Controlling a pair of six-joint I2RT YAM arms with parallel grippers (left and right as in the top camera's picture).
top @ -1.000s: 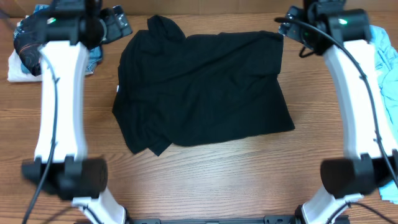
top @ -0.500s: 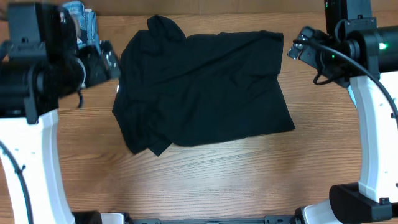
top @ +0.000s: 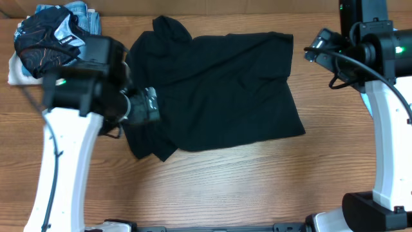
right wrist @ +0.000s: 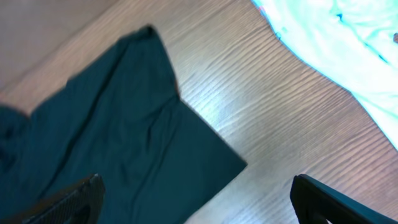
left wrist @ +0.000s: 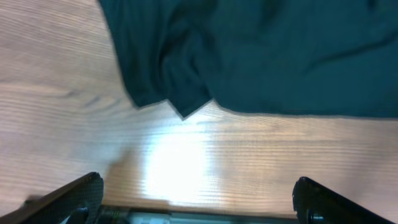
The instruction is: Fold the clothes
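The black T-shirt [top: 219, 90] lies spread across the far middle of the table [top: 212, 187], mostly flat, with shallow wrinkles; one sleeve pokes toward the back edge and the near-left corner is rumpled into a point; the left gripper [top: 147, 106] hangs over the shirt's left edge, and the wrist view shows its fingers [left wrist: 81, 190] spread wide apart with nothing between them; the right gripper [top: 314, 51] hovers just beside the shirt's far-right corner, apart from the cloth, its fingers [right wrist: 74, 193] likewise splayed and empty; the table is brown wood-grain laminate, the grain running left to right, with a bright patch of glare in the left wrist view; at the far-left corner sits a heap of other clothing, a dark patterned garment [top: 42, 42] on top of blue denim [top: 84, 16] and a white cloth [top: 16, 71]; the pale marks on the dark garment are too small to read; pale turquoise fabric [right wrist: 336, 56] lies at the right side.
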